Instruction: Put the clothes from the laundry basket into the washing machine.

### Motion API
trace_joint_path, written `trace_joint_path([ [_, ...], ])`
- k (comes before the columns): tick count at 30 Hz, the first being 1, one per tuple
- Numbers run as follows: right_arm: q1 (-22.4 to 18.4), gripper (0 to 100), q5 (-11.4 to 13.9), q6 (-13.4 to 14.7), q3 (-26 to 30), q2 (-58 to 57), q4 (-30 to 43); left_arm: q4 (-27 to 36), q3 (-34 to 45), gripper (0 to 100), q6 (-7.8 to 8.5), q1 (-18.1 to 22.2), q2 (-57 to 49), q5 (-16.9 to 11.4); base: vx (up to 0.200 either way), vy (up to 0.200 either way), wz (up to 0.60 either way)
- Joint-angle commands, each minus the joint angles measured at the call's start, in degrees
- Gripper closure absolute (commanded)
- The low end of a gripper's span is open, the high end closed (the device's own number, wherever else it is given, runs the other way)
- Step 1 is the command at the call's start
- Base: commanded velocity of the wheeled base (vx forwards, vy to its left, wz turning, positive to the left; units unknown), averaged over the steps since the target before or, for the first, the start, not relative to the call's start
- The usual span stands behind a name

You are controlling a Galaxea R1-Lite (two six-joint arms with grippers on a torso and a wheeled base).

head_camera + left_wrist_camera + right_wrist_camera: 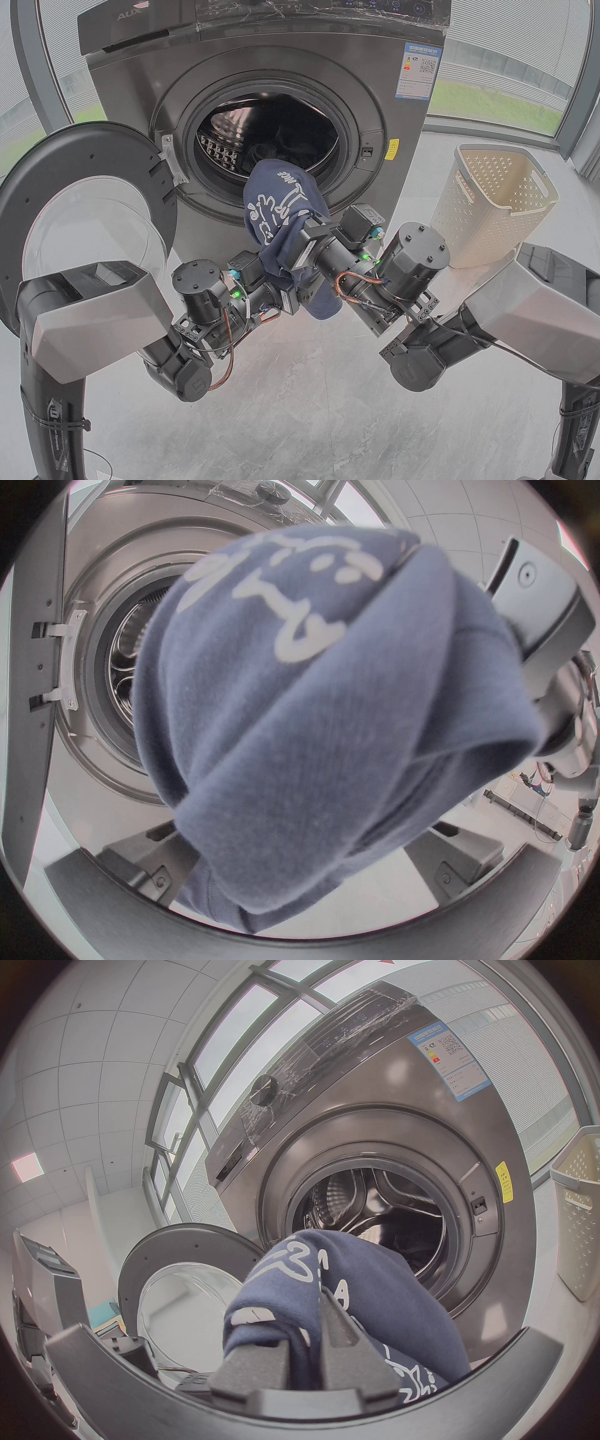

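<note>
Right gripper (pixel 304 1350) is clamped on a fold of the navy garment (pixel 278 200), cloth pinched between its two fingers. It holds the bundle up just in front of the washing machine (pixel 262 69).

The drum opening (pixel 275 137) lies straight ahead of that gripper and a little higher, and the coming move turns on this line: forward and slightly up, over the lower rim. The door (pixel 81 187) is swung fully open on the robot's left, well clear of that path. The laundry basket (pixel 494 200) stands on the floor to the right of the machine, apart from both arms.

The garment's bunched top with the white print overlaps the lower rim of the opening in the head view. Its long axis runs from there down and back along the right wrist, with the loose tail hanging below. The bundle therefore points into the drum.

The left gripper (pixel 300 855) sits right beside the bundle, jaws apart and holding nothing. The right arm is the nearer one and carries the load.
</note>
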Motion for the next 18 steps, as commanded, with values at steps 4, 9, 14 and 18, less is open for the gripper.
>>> trace_joint_path([
  [4,1.4,100,-0.1,0.2,0.3,-0.3,0.0,0.0,-5.7,0,-0.19,0.7,5.9,0.6,0.000,0.000,0.00],
  [9,1.4,100,-2.0,0.4,0.5,-0.3,-0.5,-0.1,-9.2,0,-0.63,1.2,7.8,4.2,0.000,0.000,0.00],
  [14,1.4,100,-2.2,0.6,0.5,-0.2,-0.6,-0.1,-12.1,100,-0.81,1.6,8.4,6.6,0.000,0.000,0.00],
  [18,1.3,100,-2.2,0.6,1.1,-0.4,-0.7,0.0,-14.3,100,-1.69,1.7,8.6,7.6,0.000,0.000,0.00],
])
